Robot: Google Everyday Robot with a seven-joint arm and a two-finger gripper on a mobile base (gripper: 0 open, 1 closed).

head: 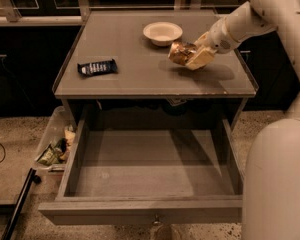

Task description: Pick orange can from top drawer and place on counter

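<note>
The orange can (180, 52), shiny with mottled orange-brown and gold print, lies sideways in my gripper (191, 57), which is shut on it just above the right part of the counter (135, 76). My pale arm reaches in from the upper right. The top drawer (145, 171) is pulled fully open below the counter; its grey floor is bare. Its small centre knob (155, 219) shows on the front panel.
A white bowl (162, 32) stands on the counter behind the can. A dark blue snack wrapper (97, 67) lies at the counter's left. A bin with rubbish (55, 149) sits on the floor left of the drawer. My base (277, 184) fills the lower right.
</note>
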